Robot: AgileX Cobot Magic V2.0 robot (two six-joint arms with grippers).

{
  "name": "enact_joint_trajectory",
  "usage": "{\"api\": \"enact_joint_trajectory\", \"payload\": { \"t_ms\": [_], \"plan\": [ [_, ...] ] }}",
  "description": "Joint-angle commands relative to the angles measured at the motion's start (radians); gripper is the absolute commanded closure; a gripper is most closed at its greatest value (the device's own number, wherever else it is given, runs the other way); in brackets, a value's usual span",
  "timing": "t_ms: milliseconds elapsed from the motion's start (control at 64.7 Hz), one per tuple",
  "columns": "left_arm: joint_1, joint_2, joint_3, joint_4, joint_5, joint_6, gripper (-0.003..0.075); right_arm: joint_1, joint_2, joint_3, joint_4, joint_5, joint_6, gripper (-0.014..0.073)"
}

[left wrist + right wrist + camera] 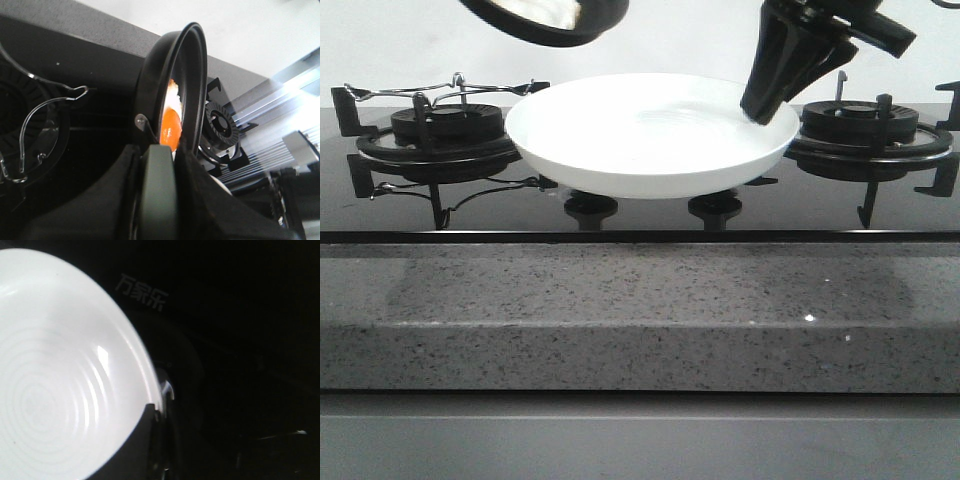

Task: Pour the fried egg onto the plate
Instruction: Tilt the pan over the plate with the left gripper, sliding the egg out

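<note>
In the front view the plate [653, 135] sits in the middle of the stove, between the two burners; it is held up a little off the black glass; the right gripper [767, 110] comes down from 1 o'clock and pinches the plate's rim at about 3 o'clock; the black frying pan [548, 18] hangs in the air at 11 o'clock from the plate, tipped, with a bit of white showing inside; the pan is above the plate's left edge, not yet over its middle; there is open room above the plate, and only the right arm stands close on one side.

In the left wrist view the left gripper [159, 165] is closed tight on the pan's handle; the pan stands nearly on its edge; the fried egg [171, 122] is inside the pan, close to the handle end, its orange yolk easy to see; I think the egg must slide away from the hand, over the far lip, to land on the plate.

In the right wrist view the plate fills the 9 o'clock side; it has no food on it; one dark finger grips its rim.
</note>
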Motion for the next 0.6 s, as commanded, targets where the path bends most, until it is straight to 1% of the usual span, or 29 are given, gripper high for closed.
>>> {"api": "enact_joint_trajectory", "payload": {
  "t_ms": [0, 108, 278, 448, 587],
  "plan": [
    [-0.063, -0.078, -0.036, -0.009, -0.09, 0.015, 0.0739, 0.0, -0.055, -0.022, 0.038, -0.025, -0.008, 0.0655],
    [-0.147, -0.117, -0.024, 0.073, -0.149, 0.02, 0.0739, 0.0, -0.055, -0.022, 0.038, -0.025, -0.008, 0.0655],
    [-0.285, -0.163, 0.039, 0.202, -0.313, 0.02, 0.0739, 0.0, -0.055, -0.022, 0.038, -0.025, -0.008, 0.0655],
    [-0.385, -0.194, 0.104, 0.305, -0.435, 0.02, 0.0739, 0.0, -0.055, -0.022, 0.038, -0.025, -0.008, 0.0655],
    [-0.477, -0.223, 0.151, 0.463, -0.568, 0.022, 0.0739, 0.0, -0.055, -0.022, 0.038, -0.025, -0.008, 0.0655]
  ]
}}
